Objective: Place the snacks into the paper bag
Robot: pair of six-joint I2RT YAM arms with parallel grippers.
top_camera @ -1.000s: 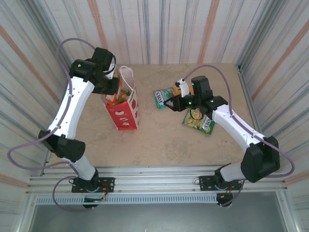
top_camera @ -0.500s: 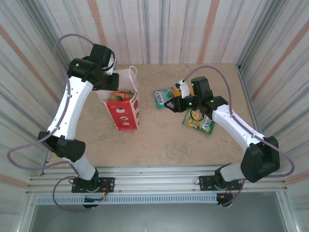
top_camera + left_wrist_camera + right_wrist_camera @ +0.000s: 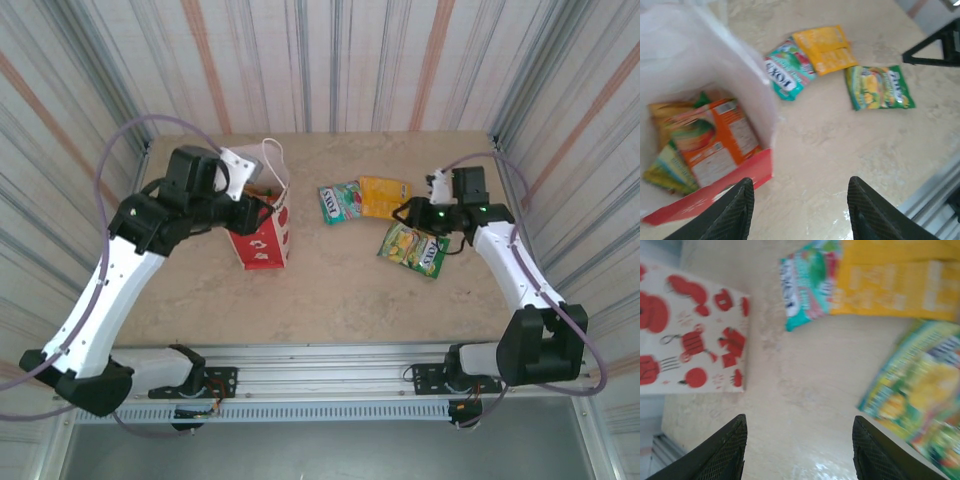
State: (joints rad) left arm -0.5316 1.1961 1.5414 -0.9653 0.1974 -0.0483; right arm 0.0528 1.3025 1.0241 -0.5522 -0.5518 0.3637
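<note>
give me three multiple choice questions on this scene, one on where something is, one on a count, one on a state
1. Where is the flat yellow-orange foil packet?
A. inside the white paper bag with red apple prints
B. on top of the green-yellow foil packet
C. on the beige table, against the teal foil packet

2. How many snack packets lie on the table outside the bag?
A. one
B. three
C. five

3. How does the left tool stand?
A. open, nothing between its fingers
B. shut on an orange packet
C. shut on the bag's cord handle

Answers:
1. C: it lies flat on the table, its edge meeting the teal packet.
2. B: the teal, yellow-orange and green-yellow packets lie there.
3. A: its fingers stand apart and hold nothing.
</note>
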